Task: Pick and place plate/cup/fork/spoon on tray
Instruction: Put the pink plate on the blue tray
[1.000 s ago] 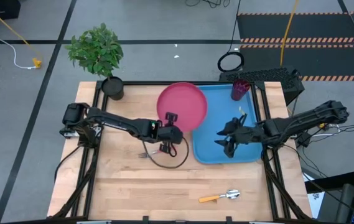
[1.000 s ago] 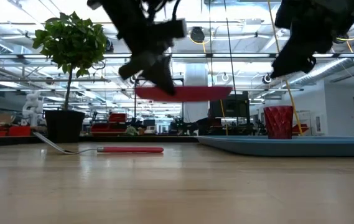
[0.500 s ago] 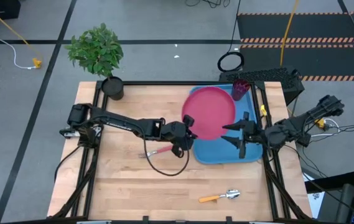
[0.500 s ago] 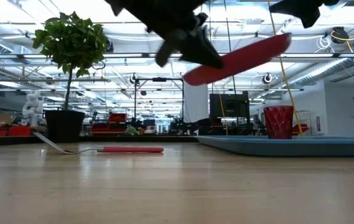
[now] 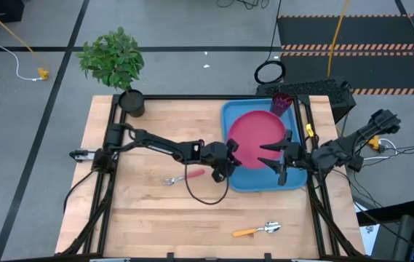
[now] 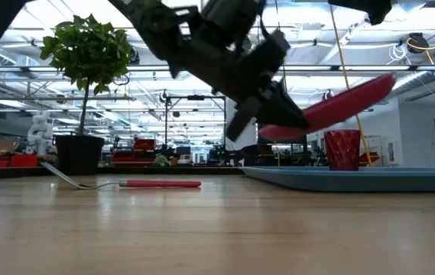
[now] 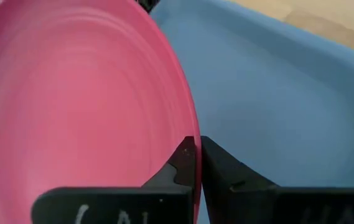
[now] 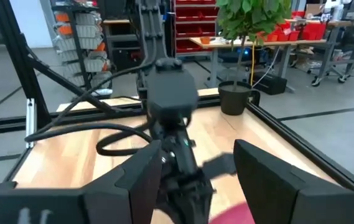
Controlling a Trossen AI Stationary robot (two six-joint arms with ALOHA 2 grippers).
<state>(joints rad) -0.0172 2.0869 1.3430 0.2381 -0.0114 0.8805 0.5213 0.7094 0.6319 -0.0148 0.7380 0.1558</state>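
The pink-red plate (image 5: 260,138) hangs tilted over the blue tray (image 5: 254,180), with my left gripper (image 5: 228,158) shut on its rim. The low view shows the plate (image 6: 339,107) clear above the tray (image 6: 355,177). The dark red cup (image 5: 281,104) stands upright in the tray's far right corner. A fork with a red handle (image 5: 185,176) lies on the wood left of the tray. A spoon with an orange handle (image 5: 259,230) lies near the table's front edge. My right gripper (image 5: 283,156) hovers open above the tray's right edge, holding nothing. My left gripper pinches the plate's rim (image 7: 188,134) at the plate's left edge, one finger (image 7: 226,174) on each face. It comes from the table's left, slanting down. The plate is lifted clear of the tray and tilted, its held edge low and its opposite edge (image 6: 381,82) high.
A potted plant (image 5: 116,62) in a black pot (image 5: 132,102) stands at the table's far left corner. The left arm's cable (image 5: 207,195) loops over the wood beside the fork. Bare wood lies at the near left.
My left gripper has carried the plate toward the table's right edge and down, from beside the tray to over it. The plate has tipped from level to tilted, right edge up. My right gripper has drawn back up and toward the right edge, staying open.
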